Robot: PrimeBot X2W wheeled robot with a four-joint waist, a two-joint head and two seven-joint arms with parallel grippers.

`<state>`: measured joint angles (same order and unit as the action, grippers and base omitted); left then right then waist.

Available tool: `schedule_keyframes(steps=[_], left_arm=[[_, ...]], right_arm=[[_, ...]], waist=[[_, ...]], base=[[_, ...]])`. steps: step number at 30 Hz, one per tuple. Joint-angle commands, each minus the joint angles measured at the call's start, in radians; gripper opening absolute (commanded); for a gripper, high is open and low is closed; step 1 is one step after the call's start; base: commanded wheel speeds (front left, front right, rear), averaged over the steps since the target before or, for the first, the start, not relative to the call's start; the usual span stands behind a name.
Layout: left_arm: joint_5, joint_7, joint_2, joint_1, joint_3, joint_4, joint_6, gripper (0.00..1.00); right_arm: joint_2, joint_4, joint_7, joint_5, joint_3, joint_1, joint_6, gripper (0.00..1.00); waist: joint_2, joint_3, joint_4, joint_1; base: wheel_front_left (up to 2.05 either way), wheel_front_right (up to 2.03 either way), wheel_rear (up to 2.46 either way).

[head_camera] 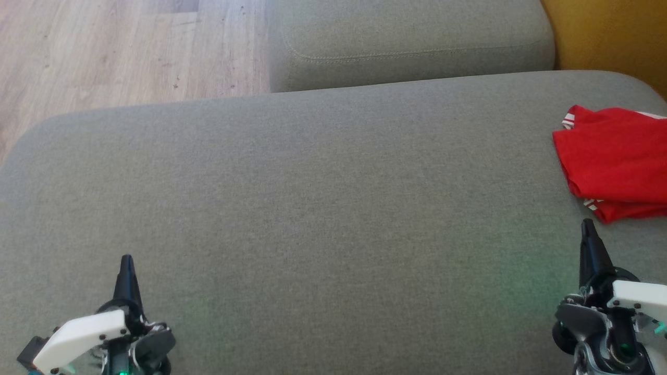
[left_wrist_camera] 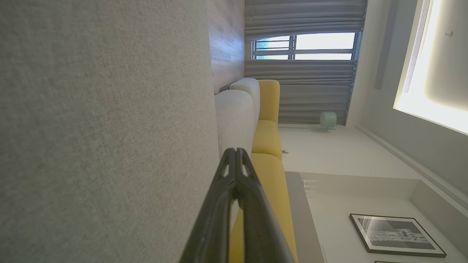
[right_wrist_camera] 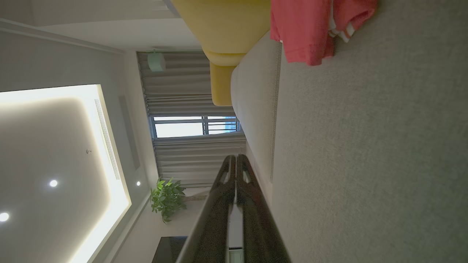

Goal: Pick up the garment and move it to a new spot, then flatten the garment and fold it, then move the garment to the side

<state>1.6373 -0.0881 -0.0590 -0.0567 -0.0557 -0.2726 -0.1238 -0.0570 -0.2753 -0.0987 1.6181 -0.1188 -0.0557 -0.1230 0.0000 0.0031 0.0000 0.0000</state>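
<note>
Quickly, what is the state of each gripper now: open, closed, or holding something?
Left gripper: closed, holding nothing.
Right gripper: closed, holding nothing; the red garment lies apart from it.

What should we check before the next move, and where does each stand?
1. Left gripper jaws shut, empty: ok.
2. Right gripper jaws shut, empty: ok.
3. Red garment lies folded at the grey cushion's right side: ok.
4. Right gripper apart from the garment, not touching: ok.
5. Garment wholly on the cushion: cannot tell, the head view's edge cuts it off.
</note>
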Motion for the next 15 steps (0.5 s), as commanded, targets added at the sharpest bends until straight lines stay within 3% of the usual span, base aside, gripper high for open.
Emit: schedule_keyframes(steps=[1, 15], left_arm=[[-0.008, -0.005, -0.009, -0.049, -0.033, 0.028, -0.007, 0.00], [-0.012, -0.009, -0.006, -0.049, -0.038, 0.028, -0.007, 0.00]], right_arm=[[-0.002, 0.031, -0.005, 0.000, 0.016, -0.051, -0.008, 0.00], [0.000, 0.031, -0.007, -0.002, 0.014, -0.051, -0.008, 0.00]], waist=[[0.0000, 0.000, 0.000, 0.0000], [0.0000, 0.000, 0.000, 0.0000]], base=[[0.00, 0.00, 0.00], [0.00, 0.00, 0.00]])
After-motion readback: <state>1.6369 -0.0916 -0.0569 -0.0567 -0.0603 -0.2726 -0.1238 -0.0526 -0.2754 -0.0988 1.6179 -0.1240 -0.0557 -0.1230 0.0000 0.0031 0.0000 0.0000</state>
